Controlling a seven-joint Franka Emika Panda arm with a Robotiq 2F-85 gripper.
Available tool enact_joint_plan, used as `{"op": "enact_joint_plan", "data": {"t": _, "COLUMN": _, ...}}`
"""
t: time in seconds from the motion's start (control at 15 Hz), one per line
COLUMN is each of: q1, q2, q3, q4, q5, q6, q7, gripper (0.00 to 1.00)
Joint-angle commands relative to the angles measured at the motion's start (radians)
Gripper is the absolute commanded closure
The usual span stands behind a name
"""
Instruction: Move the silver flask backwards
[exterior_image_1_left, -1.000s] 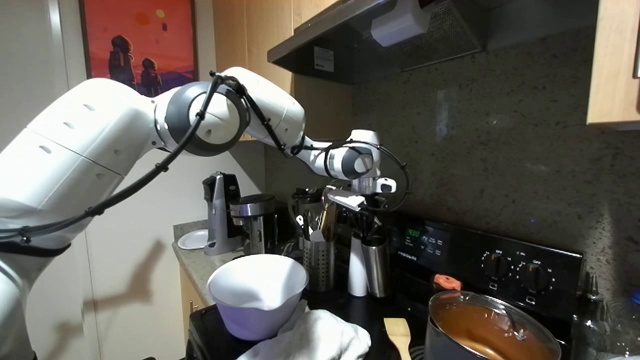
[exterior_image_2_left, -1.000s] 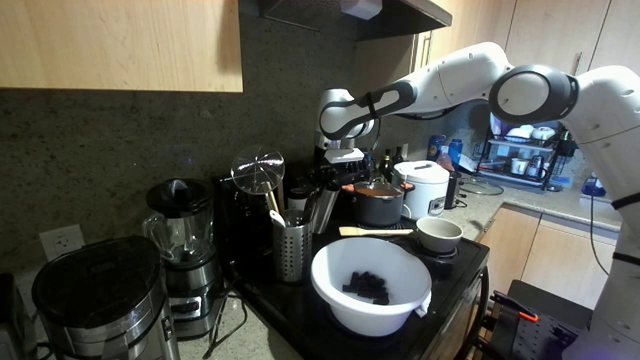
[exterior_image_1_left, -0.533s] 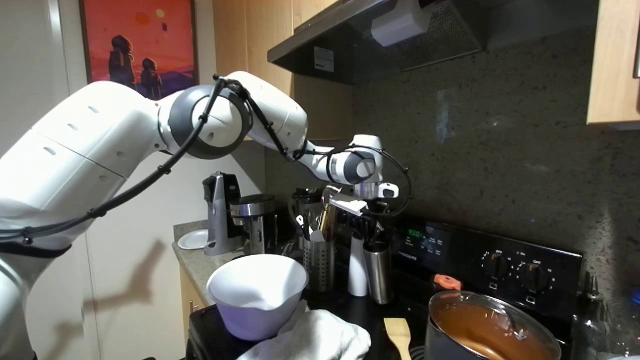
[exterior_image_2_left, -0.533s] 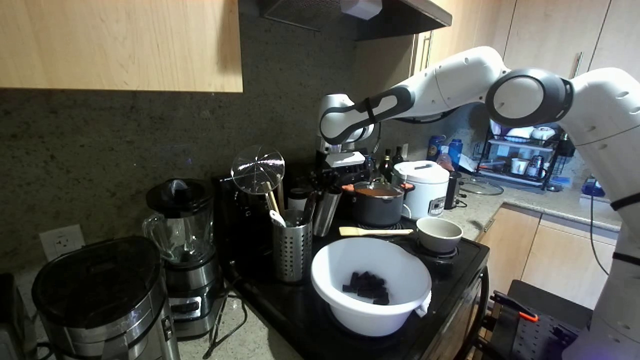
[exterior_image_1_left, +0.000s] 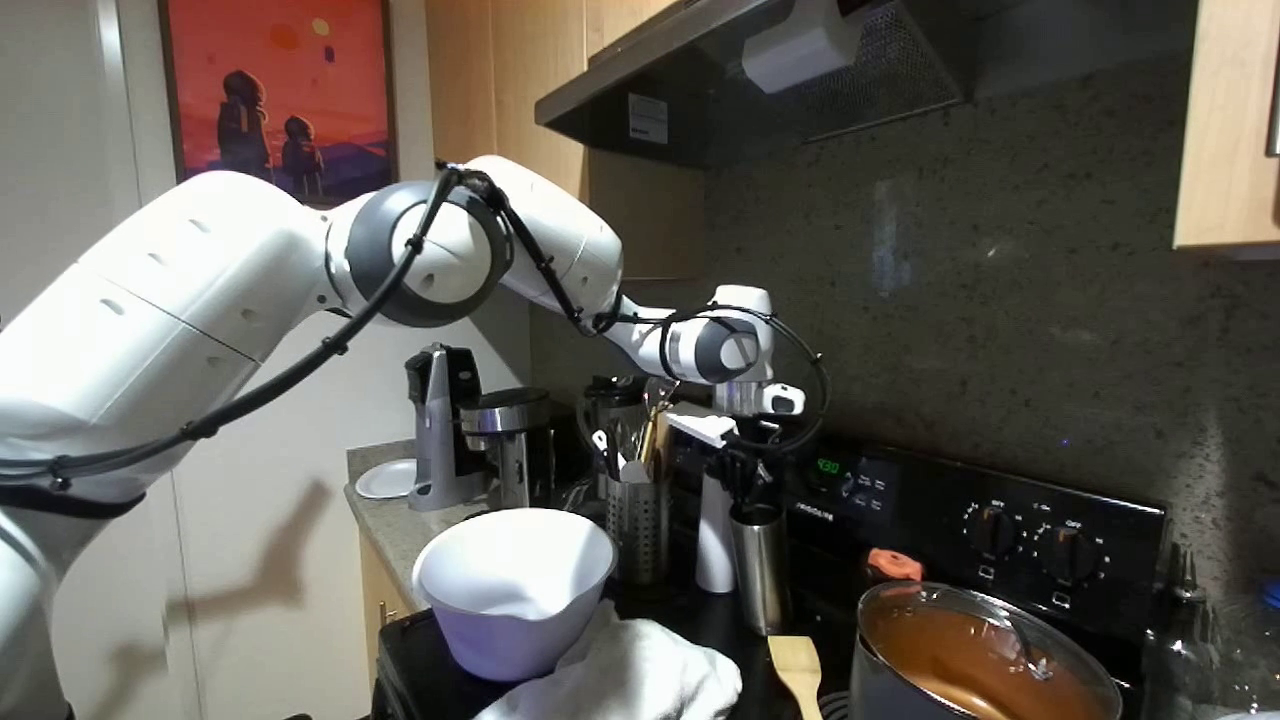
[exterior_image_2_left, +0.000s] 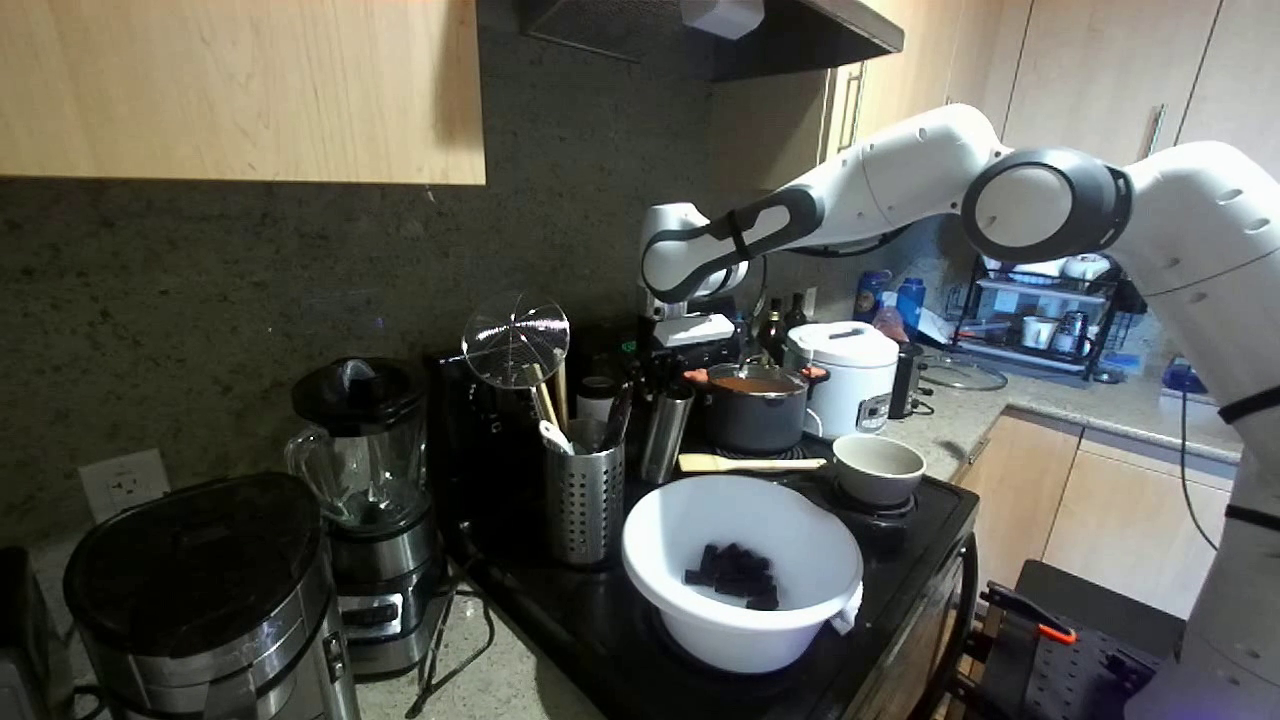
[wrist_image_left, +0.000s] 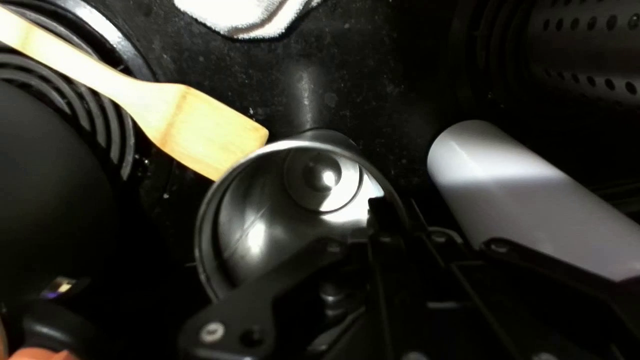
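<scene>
The silver flask (exterior_image_1_left: 762, 575) is a slim brushed-steel cylinder, tilted in both exterior views, over the black stovetop (exterior_image_2_left: 560, 625). It also shows in an exterior view (exterior_image_2_left: 666, 437). In the wrist view I look into its open mouth (wrist_image_left: 270, 225). My gripper (wrist_image_left: 400, 209) is shut on its rim wall, with one dark finger inside the mouth and the other outside. The gripper shows small and dark above the flask in an exterior view (exterior_image_1_left: 750, 480). I cannot tell whether the flask's base touches the stovetop.
A whitish cylinder (exterior_image_1_left: 715, 545) stands close beside the flask. A wooden spatula (wrist_image_left: 200, 130) lies right by the flask. A lidded pot (exterior_image_2_left: 757, 418), a white bowl (exterior_image_1_left: 515, 590), a white cloth (exterior_image_1_left: 650, 675) and a perforated utensil holder (exterior_image_2_left: 585, 510) stand or lie around.
My gripper and the flask have moved lower and away from the whitish cylinder, closer to the spatula and the pot. The gripper stays shut on the flask. Other objects have not moved.
</scene>
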Motion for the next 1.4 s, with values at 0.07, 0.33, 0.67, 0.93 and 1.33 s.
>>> {"op": "enact_joint_plan", "data": {"t": 0.07, "q1": 0.009, "q2": 0.006, "q3": -0.009, "q4": 0.032, "q5": -0.007, "q6": -0.060, "q7": 0.051, "gripper": 0.98}}
{"op": "enact_joint_plan", "data": {"t": 0.33, "q1": 0.013, "q2": 0.009, "q3": -0.010, "q4": 0.043, "q5": -0.008, "q6": -0.077, "q7": 0.077, "gripper": 0.62}}
{"op": "enact_joint_plan", "data": {"t": 0.67, "q1": 0.014, "q2": 0.006, "q3": -0.009, "q4": 0.058, "q5": -0.005, "q6": -0.073, "q7": 0.093, "gripper": 0.23}}
{"op": "enact_joint_plan", "data": {"t": 0.93, "q1": 0.011, "q2": -0.027, "q3": -0.011, "q4": 0.073, "q5": -0.012, "q6": -0.118, "q7": 0.085, "gripper": 0.00}}
{"op": "enact_joint_plan", "data": {"t": 1.33, "q1": 0.006, "q2": -0.153, "q3": -0.006, "q4": 0.118, "q5": -0.020, "q6": -0.323, "q7": 0.060, "gripper": 0.00}}
